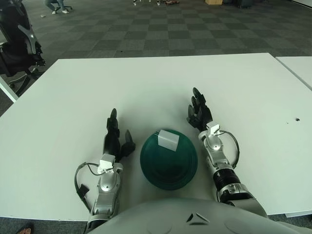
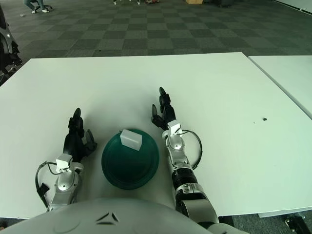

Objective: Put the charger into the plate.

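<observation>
Charger: we see the white charger [image 1: 168, 139] inside the dark green plate [image 1: 165, 170], at the far part of it, close to the rim; it seems to lean a little on the rim, but we cannot tell this surely
Plate: it stands on the white table [image 1: 146, 87], near the front edge, between our two hands
Left hand: the left hand [image 1: 116, 139] is just beside the plate on its left side, fingers stretched forward and relaxed, holding nothing; it does not touch the plate
Right hand: the right hand [image 1: 199, 113] is beside the plate on its right, a bit farther forward than the left one, fingers spread loosely, holding nothing
Second table: we see the corner of another white table [image 1: 297, 68] at the right
Floor: dark checkered carpet [image 1: 161, 29] behind the table
</observation>
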`<state>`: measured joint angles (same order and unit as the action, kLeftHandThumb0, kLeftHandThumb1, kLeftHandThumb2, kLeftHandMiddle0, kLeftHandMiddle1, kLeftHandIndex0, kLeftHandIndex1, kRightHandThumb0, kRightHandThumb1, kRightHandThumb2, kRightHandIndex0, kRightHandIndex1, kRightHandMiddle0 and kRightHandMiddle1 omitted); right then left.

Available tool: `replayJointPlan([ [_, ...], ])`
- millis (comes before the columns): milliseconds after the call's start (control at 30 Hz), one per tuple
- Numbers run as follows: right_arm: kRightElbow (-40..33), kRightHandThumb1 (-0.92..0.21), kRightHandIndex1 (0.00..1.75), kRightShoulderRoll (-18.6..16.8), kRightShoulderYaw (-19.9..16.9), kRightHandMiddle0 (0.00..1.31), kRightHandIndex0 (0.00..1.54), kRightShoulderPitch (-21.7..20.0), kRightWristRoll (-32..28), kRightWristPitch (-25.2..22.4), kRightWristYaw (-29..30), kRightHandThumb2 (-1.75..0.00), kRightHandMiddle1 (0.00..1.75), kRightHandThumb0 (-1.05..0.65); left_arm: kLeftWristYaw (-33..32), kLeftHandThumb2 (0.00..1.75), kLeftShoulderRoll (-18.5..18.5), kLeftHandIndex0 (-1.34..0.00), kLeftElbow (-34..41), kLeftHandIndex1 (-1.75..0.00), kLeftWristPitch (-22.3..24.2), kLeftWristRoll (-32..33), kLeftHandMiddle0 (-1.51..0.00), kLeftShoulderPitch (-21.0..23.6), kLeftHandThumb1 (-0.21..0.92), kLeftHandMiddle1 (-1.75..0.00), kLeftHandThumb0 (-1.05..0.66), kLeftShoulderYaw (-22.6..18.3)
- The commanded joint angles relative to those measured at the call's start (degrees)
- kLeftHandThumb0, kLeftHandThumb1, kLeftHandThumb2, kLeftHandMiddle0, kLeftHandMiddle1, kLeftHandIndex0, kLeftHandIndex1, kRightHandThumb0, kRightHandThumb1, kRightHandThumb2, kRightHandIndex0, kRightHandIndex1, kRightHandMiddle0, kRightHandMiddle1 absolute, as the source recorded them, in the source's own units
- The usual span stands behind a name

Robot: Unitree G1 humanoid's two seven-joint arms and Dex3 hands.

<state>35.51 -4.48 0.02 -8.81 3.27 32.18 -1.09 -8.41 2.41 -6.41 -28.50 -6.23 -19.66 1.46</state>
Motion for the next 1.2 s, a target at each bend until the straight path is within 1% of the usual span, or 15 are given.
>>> replayJointPlan([
  [0,3.04,-0.92,0.00,4.61,-1.67,0.00,0.00,24.40,-0.92,5.29,-1.91,-0.80,0.19,-0.78,-7.11,1.05,0.49,0.00,-10.59,-0.47,-8.32,-8.57,-0.15,-4.12,0.92,-0.04,-0.88,1.45],
  [100,-0.57,-0.92,0.00,4.67,-1.64,0.00,0.00,26.42,-1.32,5.40,-2.64,-0.78,0.19,-0.79,-8.43,1.03,0.60,0.00,-11.52,-0.51,-10.19,-9.41,-0.17,-4.24,0.92,-0.04,-0.88,1.63],
  [167,-5.40,-0.92,0.00,4.28,-1.34,0.00,0.00,28.86,-1.85,4.67,-3.21,-0.75,0.21,-0.79,-7.77,1.02,0.80,0.00,-12.13,-0.53,-10.86,-8.29,-0.18,-4.19,0.92,-0.04,-0.88,1.94],
  [267,-15.96,-0.92,0.00,3.24,0.24,0.00,0.01,34.43,-2.00,2.52,-3.42,-0.72,0.23,-0.80,-6.13,1.00,1.11,0.00,-13.94,-0.52,-12.86,-5.59,-0.19,-3.15,0.92,-0.04,-0.88,2.08],
  [367,-21.49,-0.92,0.01,3.10,1.02,0.00,0.01,37.93,-1.90,1.40,-3.65,-0.69,0.24,-0.81,-5.92,0.99,1.31,0.00,-15.18,-0.50,-14.53,-4.82,-0.19,-2.58,0.92,-0.04,-0.90,2.13],
  [567,-25.78,-0.92,0.01,3.23,1.24,0.00,0.02,40.27,-3.17,-0.64,-4.61,-0.65,0.26,-0.83,-5.90,0.98,1.64,0.00,-15.96,-0.48,-16.93,-4.66,-0.19,-2.28,0.92,-0.03,-0.92,2.20],
  [733,-28.41,-0.92,0.01,2.63,0.81,0.00,0.04,39.77,-4.53,-4.28,-4.43,-0.63,0.28,-0.84,-5.28,0.99,1.67,0.00,-14.94,-0.46,-16.68,-4.60,-0.19,-2.75,0.92,-0.02,-0.93,2.56],
  [900,-32.54,-0.92,0.01,1.00,0.77,0.00,0.05,41.96,-4.60,-7.77,-2.62,-0.62,0.27,-0.86,-3.48,0.99,1.41,0.00,-12.54,-0.47,-15.06,-3.18,-0.19,-3.87,0.92,-0.02,-0.93,3.11],
  [1033,-35.08,-0.92,0.01,0.43,1.58,0.00,0.04,43.56,-4.12,-10.38,-1.99,-0.62,0.23,-0.87,-2.40,0.99,1.16,0.00,-11.20,-0.49,-13.99,-2.27,-0.19,-4.49,0.92,-0.02,-0.93,3.31],
  [1167,-36.77,-0.92,0.00,0.27,2.48,0.00,0.04,44.77,-3.95,-11.17,-1.82,-0.62,0.21,-0.87,-0.52,0.99,0.94,0.00,-9.39,-0.51,-12.00,-0.55,-0.20,-5.25,0.92,-0.02,-0.93,3.67],
])
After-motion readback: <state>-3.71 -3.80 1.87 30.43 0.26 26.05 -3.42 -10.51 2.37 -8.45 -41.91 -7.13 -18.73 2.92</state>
